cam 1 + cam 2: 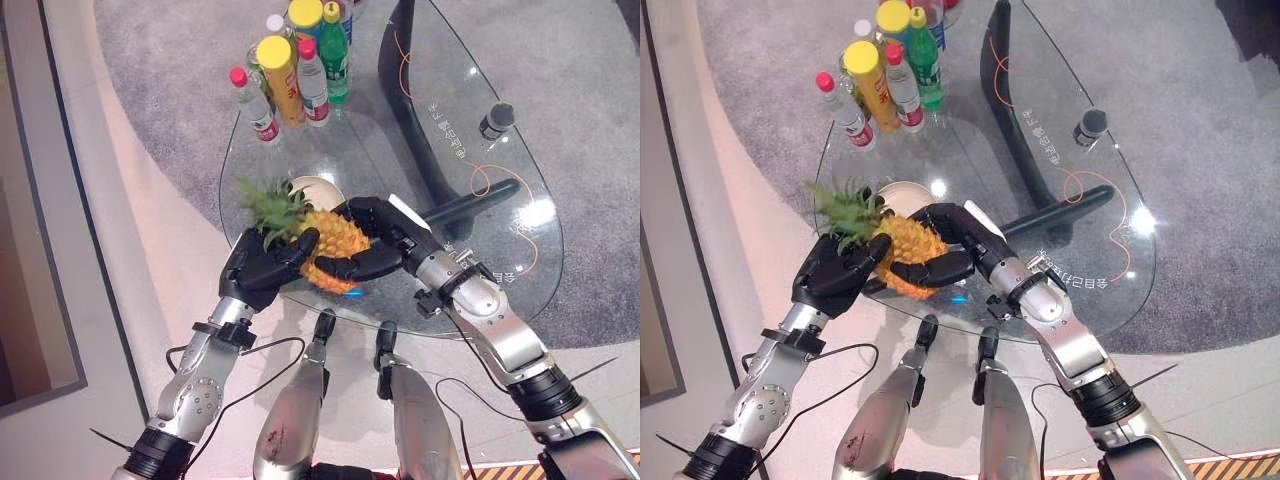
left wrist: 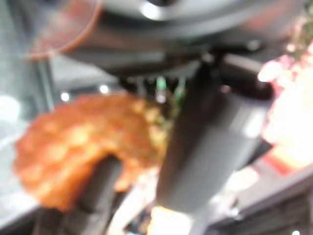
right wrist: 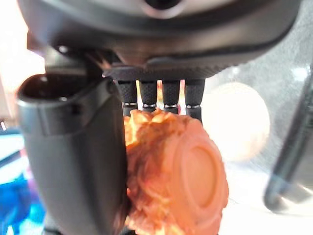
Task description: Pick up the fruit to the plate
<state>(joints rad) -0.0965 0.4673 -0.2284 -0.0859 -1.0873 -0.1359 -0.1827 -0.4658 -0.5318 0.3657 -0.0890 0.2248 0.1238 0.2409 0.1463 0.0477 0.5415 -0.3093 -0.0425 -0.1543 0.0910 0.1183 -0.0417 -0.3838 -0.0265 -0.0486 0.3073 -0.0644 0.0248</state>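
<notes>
A pineapple with a green leafy crown is held in my right hand over the near part of the glass table. My left hand is open at its crown end, and my right hand wraps its base end. Up close, the fruit sits between the right thumb and the row of fingers. The left wrist view shows the orange fruit beside the left thumb. A white plate lies on the glass just behind the pineapple, partly hidden by the leaves.
Several bottles with red, yellow and green caps stand at the table's far left end. A small dark cylinder and a thin orange cable lie on the right. The table's dark support shows through the glass.
</notes>
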